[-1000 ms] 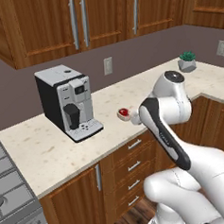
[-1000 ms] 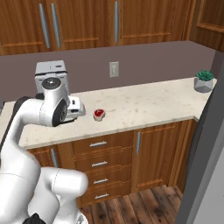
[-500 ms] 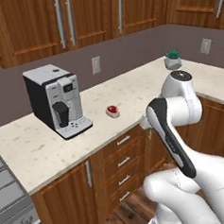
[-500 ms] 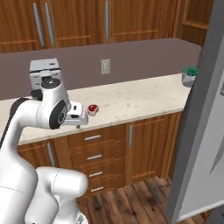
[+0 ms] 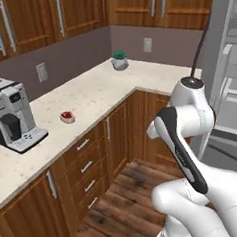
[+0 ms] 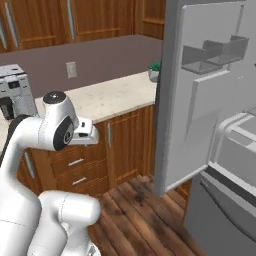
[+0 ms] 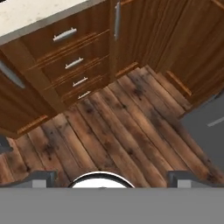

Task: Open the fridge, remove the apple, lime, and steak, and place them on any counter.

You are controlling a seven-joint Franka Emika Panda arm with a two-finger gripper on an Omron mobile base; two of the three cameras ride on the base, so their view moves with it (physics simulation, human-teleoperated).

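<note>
Gripper (image 7: pixel 108 178) spread fully wide, holding nothing, pointed down over the wooden floor (image 7: pixel 127 131) in front of the cabinet drawers (image 7: pixel 72 65). On the cream counter (image 5: pixel 103 86), steak (image 5: pixel 66 115) lying flat, just right of the coffee machine (image 5: pixel 12 118) and apart from it. Farther along, small potted plant (image 5: pixel 119 60) near the corner. At right, fridge (image 6: pixel 200 100) with door swung open, door shelves visible.

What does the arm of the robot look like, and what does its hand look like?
The arm is glossy white, with rounded, thick segments. A black band runs along one link, and the joint caps are dark grey discs. The hand ends in two small dark grey, blocky fingertips. No cables show.
</note>
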